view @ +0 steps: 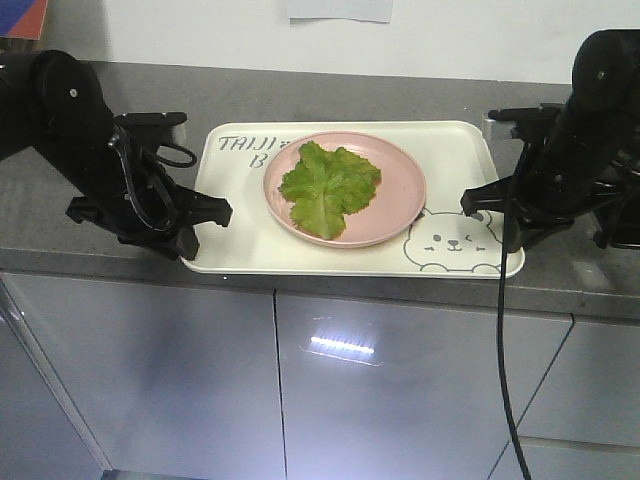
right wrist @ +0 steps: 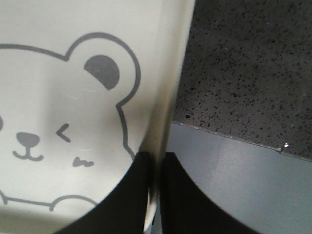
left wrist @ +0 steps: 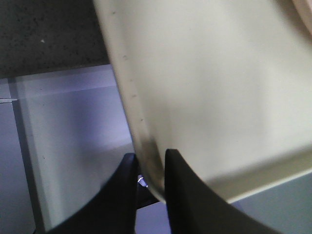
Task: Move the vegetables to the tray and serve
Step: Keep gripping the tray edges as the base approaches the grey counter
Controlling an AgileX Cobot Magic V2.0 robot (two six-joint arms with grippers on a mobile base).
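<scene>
The left gripper [left wrist: 148, 163] and right gripper [right wrist: 156, 163] each have jaws clamped on an end rim of one cream, bear-printed tray [view: 450, 160] held above the grey tabletop [view: 300, 95]. Between the jaws, one pink plate [view: 402, 172] holds one crinkled green lettuce leaf [view: 328, 187].

Soft light, cabinet [view: 342, 346] glare, wrist views blurred.

We note a dark grey speckled countertop [view: 330, 95] running the full width. Behind it stands a plain white wall [view: 180, 30], and a pale sheet of paper [view: 340, 10] hangs above the countertop's middle. Below the countertop sit glossy grey cabinet doors [view: 400, 400] with narrow seams. A bright streak of light [view: 342, 346] reflects beneath the countertop's centre.
</scene>
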